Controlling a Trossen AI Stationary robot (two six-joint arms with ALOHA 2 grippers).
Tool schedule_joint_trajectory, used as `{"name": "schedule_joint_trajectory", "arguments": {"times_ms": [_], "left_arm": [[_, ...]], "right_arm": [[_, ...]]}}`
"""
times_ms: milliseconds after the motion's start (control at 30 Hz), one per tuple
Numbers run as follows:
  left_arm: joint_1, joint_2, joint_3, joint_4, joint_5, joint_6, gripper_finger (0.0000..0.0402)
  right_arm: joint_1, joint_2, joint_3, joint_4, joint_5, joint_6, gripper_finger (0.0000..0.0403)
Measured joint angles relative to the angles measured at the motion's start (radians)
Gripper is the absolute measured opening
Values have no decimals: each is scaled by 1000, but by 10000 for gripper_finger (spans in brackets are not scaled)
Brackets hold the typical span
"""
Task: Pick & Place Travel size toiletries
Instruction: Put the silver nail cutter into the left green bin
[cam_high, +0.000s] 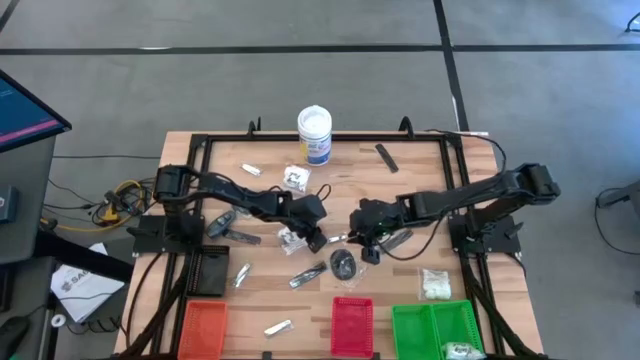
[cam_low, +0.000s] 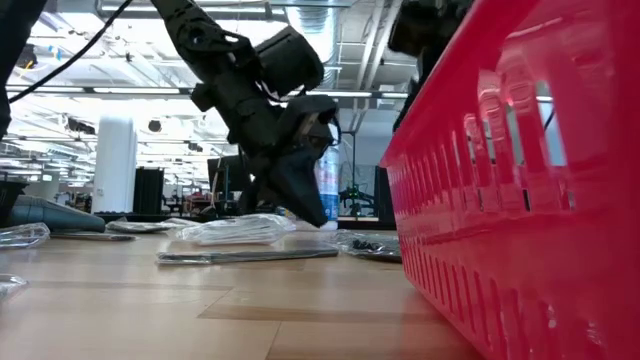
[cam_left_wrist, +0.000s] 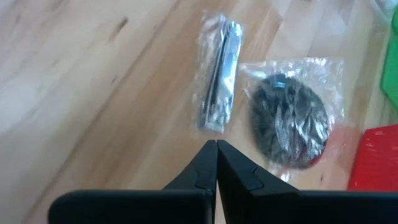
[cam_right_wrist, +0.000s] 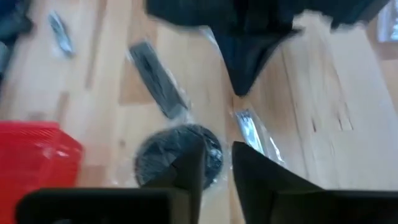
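Observation:
My left gripper (cam_high: 318, 240) is shut and points down at mid-table; its tip (cam_low: 312, 216) stands just over the wood beside a clear packet (cam_low: 235, 230). My right gripper (cam_high: 360, 245) faces it from the table's right, open by a narrow gap (cam_right_wrist: 216, 158). A dark round disc in a clear packet (cam_high: 343, 263) (cam_left_wrist: 289, 118) (cam_right_wrist: 177, 152) lies flat just below and ahead of the right fingers. A slim silvery packet (cam_left_wrist: 219, 71) (cam_right_wrist: 252, 134) lies flat between the two grippers. A black stick packet (cam_right_wrist: 158, 78) lies farther off.
More small packets (cam_high: 252, 170) (cam_high: 278, 326) (cam_high: 435, 283) are scattered over the table. A white tub with a blue label (cam_high: 314, 133) stands at the far edge. Orange (cam_high: 203, 325), red (cam_high: 352, 325) and green (cam_high: 435, 330) trays line the near edge.

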Motion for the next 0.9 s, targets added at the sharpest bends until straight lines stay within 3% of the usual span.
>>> {"name": "schedule_joint_trajectory", "arguments": {"times_ms": [267, 433, 667, 900], "left_arm": [[-48, -73, -61, 3, -60, -94, 0], [-88, -212, -191, -5, -196, -192, 0], [-120, -474, -383, -6, -316, -305, 0], [-139, -690, -467, 10, -457, -358, 0]], "right_arm": [[-18, 175, 124, -27, 4, -147, 184], [-25, 268, 208, -83, 23, -209, 221], [-64, 370, 255, -146, 22, -264, 223], [-100, 395, 253, -168, 21, -293, 205]]}}
